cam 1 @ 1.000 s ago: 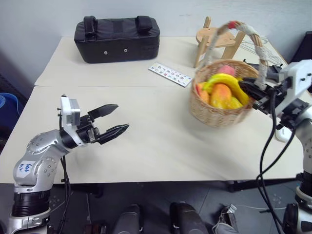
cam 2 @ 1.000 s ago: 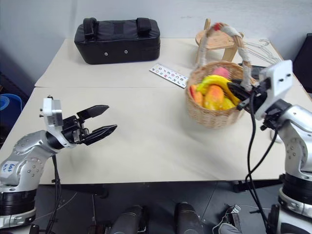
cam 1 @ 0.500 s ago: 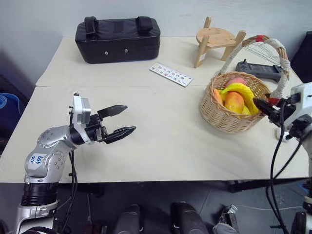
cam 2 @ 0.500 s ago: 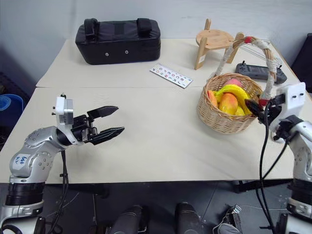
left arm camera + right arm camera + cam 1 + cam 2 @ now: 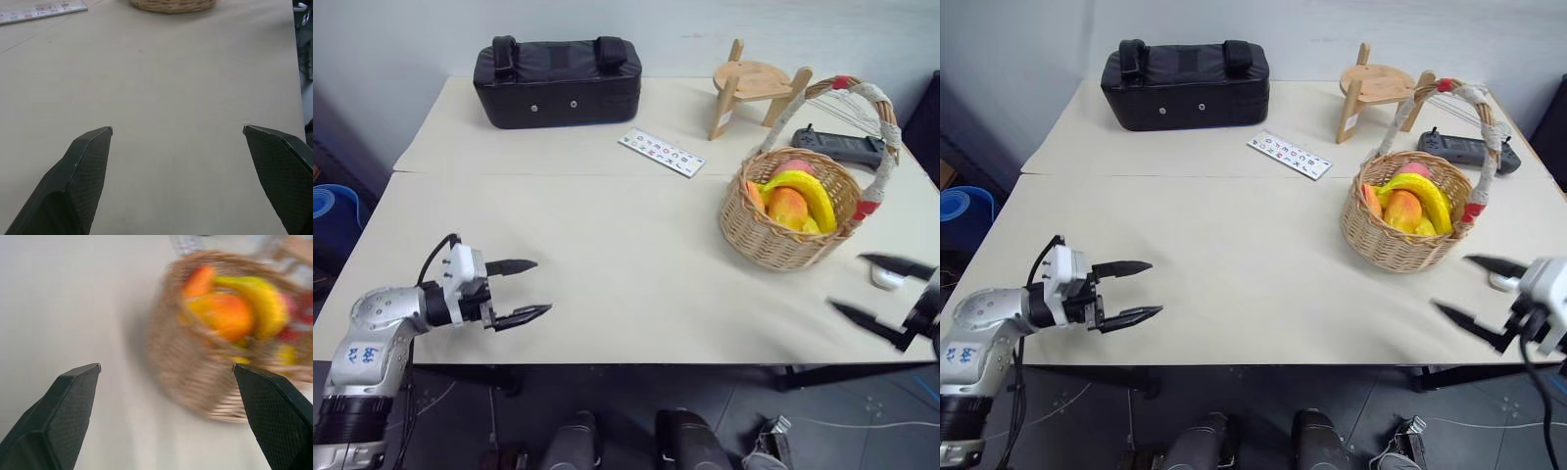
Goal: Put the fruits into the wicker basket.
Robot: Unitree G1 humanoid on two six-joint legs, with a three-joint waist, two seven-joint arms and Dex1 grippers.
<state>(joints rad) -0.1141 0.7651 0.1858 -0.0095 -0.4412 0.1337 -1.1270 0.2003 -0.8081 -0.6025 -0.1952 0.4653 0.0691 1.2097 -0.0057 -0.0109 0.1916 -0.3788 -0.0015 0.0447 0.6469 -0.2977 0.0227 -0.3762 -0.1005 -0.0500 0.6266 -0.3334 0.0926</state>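
The wicker basket (image 5: 781, 243) stands on the table at the right, its corded handle (image 5: 881, 117) arching over it. Inside lie the fruits: a yellow banana (image 5: 811, 194) draped over orange-red mangoes (image 5: 785, 207). My right gripper (image 5: 847, 282) is open and empty, low over the table just in front of the basket and apart from it. The right wrist view looks across the open fingers at the basket (image 5: 195, 377) with the banana (image 5: 254, 298) in it. Near the front left edge my left gripper (image 5: 540, 286) is open and empty, far from the basket (image 5: 171, 5).
A black bag (image 5: 558, 80) sits at the back left, a wooden stool (image 5: 759, 83) at the back right and a black controller (image 5: 837, 147) behind the basket. A printed strip (image 5: 660, 153) lies mid-table. A small white case (image 5: 884, 279) rests beside my right gripper.
My right gripper has opened, come off the basket's handle end and drawn back toward the front edge. The basket now stands free. My left gripper has sunk and moved left.
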